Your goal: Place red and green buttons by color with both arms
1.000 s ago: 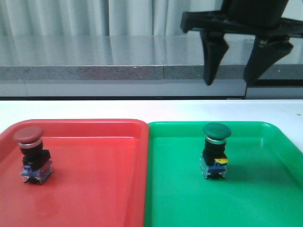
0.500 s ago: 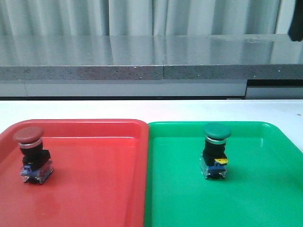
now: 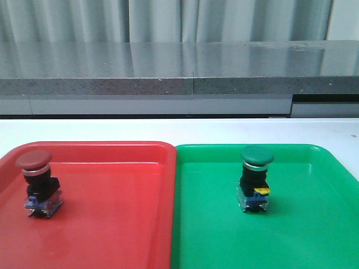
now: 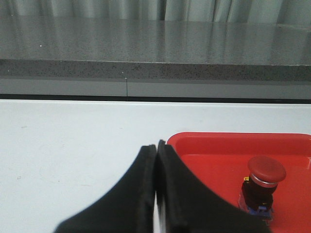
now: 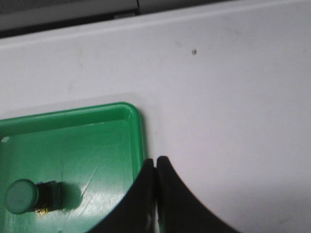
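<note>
Two mushroom-head push-buttons stand sorted: dark red-capped button (image 3: 38,182) upright in red plastic tray (image 3: 112,224), green-capped button (image 3: 255,178) in green plastic tray (image 3: 314,224). Left gripper (image 4: 156,194) and right gripper (image 5: 155,194) pinched closed, empty; retreat should clear both trays.

A red tray (image 3: 112,224) lies on the white table (image 3: 168,129), its right edge touching a green tray (image 3: 314,224). Behind the table runs a grey speckled ledge (image 3: 168,84) (pale curtains (image 3: 168,19) above it).
</note>
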Robot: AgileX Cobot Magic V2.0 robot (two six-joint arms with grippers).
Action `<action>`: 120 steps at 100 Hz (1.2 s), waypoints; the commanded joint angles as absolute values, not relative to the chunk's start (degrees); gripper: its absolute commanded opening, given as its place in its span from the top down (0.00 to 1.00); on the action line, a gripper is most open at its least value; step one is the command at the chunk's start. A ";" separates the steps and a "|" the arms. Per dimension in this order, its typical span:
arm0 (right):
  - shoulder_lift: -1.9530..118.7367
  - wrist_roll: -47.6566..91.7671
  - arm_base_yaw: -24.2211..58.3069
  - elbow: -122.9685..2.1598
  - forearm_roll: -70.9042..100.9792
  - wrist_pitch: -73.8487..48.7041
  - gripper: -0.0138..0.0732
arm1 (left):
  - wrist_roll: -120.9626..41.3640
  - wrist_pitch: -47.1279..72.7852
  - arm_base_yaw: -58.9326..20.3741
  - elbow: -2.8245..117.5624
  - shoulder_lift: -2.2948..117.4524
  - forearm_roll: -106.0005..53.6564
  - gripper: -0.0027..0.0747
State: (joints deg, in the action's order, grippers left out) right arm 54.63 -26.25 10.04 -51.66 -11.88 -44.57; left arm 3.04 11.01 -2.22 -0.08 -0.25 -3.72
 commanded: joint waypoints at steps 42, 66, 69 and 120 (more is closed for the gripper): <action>35.81 -26.20 9.80 -41.35 -21.82 -28.87 0.91 | 3.05 6.70 -2.11 -0.85 -2.14 -4.27 0.99; 28.08 -26.20 9.87 -32.61 -23.29 -18.60 0.91 | 3.05 6.70 -2.11 -0.85 -2.14 -4.27 0.99; 26.97 -26.20 9.87 -30.66 -23.40 -16.63 0.91 | 3.05 6.70 -2.11 -0.85 -2.14 -4.27 0.99; 12.21 -8.69 1.63 -9.64 -6.43 3.61 0.91 | 3.05 6.70 -2.11 -0.85 -2.14 -4.27 0.99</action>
State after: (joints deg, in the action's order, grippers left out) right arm 14.07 -12.34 3.21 -10.72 -8.71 -4.83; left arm 3.04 11.12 -2.22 -0.08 -0.25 -3.72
